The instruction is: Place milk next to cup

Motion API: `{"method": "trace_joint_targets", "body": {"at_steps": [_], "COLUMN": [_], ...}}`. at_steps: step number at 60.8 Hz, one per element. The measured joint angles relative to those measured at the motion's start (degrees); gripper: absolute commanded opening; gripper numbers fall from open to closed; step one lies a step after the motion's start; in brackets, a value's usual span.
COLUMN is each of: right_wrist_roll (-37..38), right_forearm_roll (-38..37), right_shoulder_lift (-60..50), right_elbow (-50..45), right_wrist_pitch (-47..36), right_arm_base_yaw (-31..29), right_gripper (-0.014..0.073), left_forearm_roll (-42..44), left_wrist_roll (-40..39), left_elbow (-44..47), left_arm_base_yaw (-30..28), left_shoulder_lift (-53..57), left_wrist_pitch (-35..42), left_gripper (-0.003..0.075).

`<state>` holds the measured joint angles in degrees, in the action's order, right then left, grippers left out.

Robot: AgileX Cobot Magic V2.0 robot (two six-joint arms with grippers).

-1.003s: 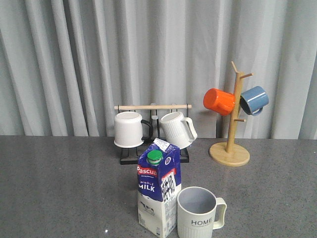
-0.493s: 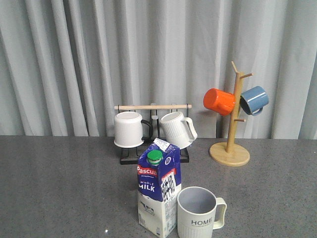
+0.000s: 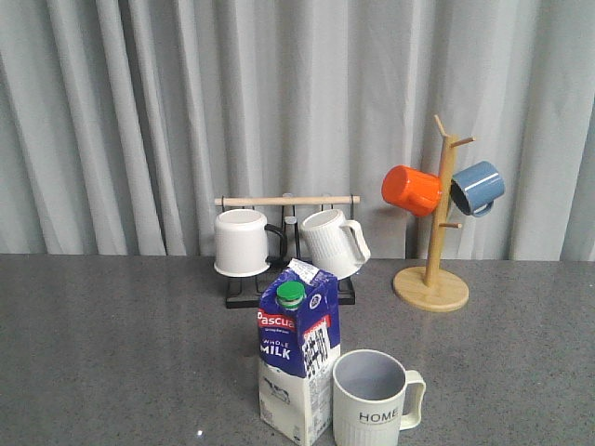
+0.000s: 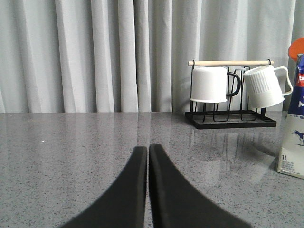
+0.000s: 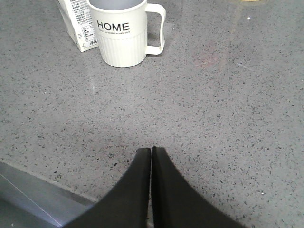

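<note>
The milk (image 3: 297, 362), a blue-and-white carton with a green cap, stands upright near the table's front edge. Right beside it, on its right, stands the cup (image 3: 372, 401), pale ribbed with "HOME" lettering and its handle to the right. The right wrist view shows the cup (image 5: 122, 33) and the carton's lower corner (image 5: 78, 21) a short way beyond my right gripper (image 5: 151, 150), which is shut and empty over the table's near edge. My left gripper (image 4: 147, 147) is shut and empty, low over bare table, with the milk (image 4: 293, 118) off to one side. Neither gripper shows in the front view.
A black rack (image 3: 288, 251) with a wooden bar holds a smooth white mug (image 3: 242, 242) and a ribbed white mug (image 3: 332, 243) behind the milk. A wooden mug tree (image 3: 435, 232) at the back right carries an orange mug (image 3: 411, 190) and a blue mug (image 3: 478, 188). Grey curtains hang behind.
</note>
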<state>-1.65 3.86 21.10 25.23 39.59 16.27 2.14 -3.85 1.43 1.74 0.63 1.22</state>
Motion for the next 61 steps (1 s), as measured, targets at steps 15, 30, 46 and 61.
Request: {"method": "trace_joint_targets", "body": {"at_steps": [15,30,46,61], "right_wrist_roll": [0.0,0.46,9.53,13.33], "right_forearm_roll": [-0.12,-5.2,-12.88,-13.32], "right_shoulder_lift": [0.0,-2.32,-12.03,-20.59], "right_elbow": [-0.05,-6.25,-21.18,-26.78], "right_wrist_pitch": [0.0,-6.05,-26.33,-34.53], "right_arm_base_yaw": [0.0,0.0,-5.46,-13.91], "right_gripper": [-0.0005,-0.0005,-0.0005,-0.0005], "left_forearm_roll": [0.0,0.0,0.0,0.0], "left_wrist_roll": [0.0,0.0,0.0,0.0], "left_elbow": [0.0,0.0,0.0,0.0], "left_arm_base_yaw": [0.0,0.0,0.0,0.0], "left_shoulder_lift": [0.0,0.0,0.0,0.0], "left_wrist_pitch": [0.0,0.0,0.0,0.0], "left_gripper": [-0.0008,-0.0008,-0.0008,-0.0008]}}
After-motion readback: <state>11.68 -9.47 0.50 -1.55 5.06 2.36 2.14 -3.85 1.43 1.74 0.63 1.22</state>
